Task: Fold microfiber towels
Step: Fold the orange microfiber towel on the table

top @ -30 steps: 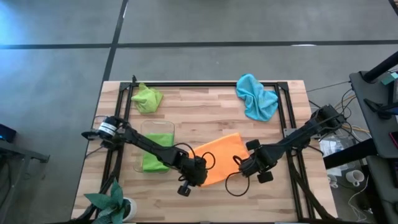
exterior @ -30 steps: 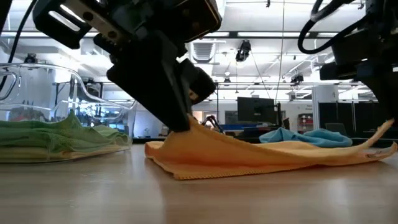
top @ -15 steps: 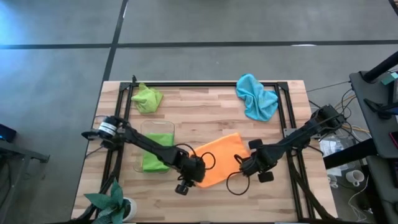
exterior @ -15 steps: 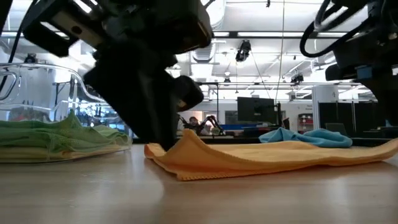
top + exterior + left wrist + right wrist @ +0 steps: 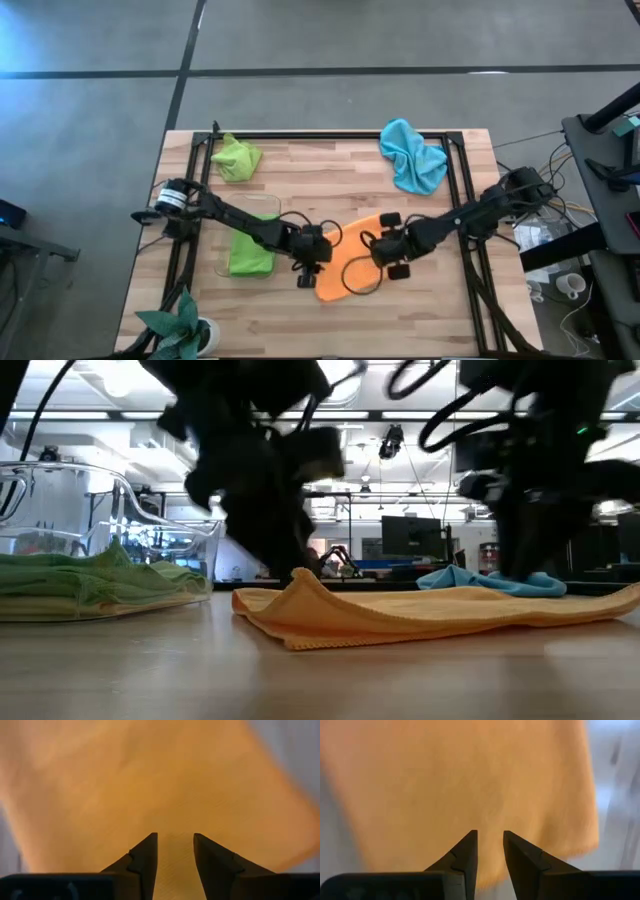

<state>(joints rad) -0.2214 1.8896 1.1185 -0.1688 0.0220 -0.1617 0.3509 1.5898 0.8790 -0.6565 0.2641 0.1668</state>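
The orange towel point(image 5: 338, 272) lies flat on the wooden table, with a low raised fold at its left end point(image 5: 300, 582). My left gripper point(image 5: 175, 836) hangs open just above the towel's left part point(image 5: 320, 252). Over the towel's right part my right gripper point(image 5: 490, 832) also stands open point(image 5: 372, 250). Both point steeply down, with nothing between the fingers. A lime green towel point(image 5: 237, 158) lies crumpled at the far left. A light blue towel point(image 5: 413, 155) lies crumpled at the far right.
A clear bin point(image 5: 250, 215) at the left holds a folded green towel point(image 5: 250, 255) and shows at the low view's left point(image 5: 100, 585). A potted plant point(image 5: 180, 325) stands at the near left corner. A black frame point(image 5: 330, 135) runs along the far and side edges.
Both grippers have left the orange towel's near edge and gone toward the far edge, out over the cloth. The right one has also gone toward the table's left. The towel's right end, held up a second ago, has sunk toward the table.
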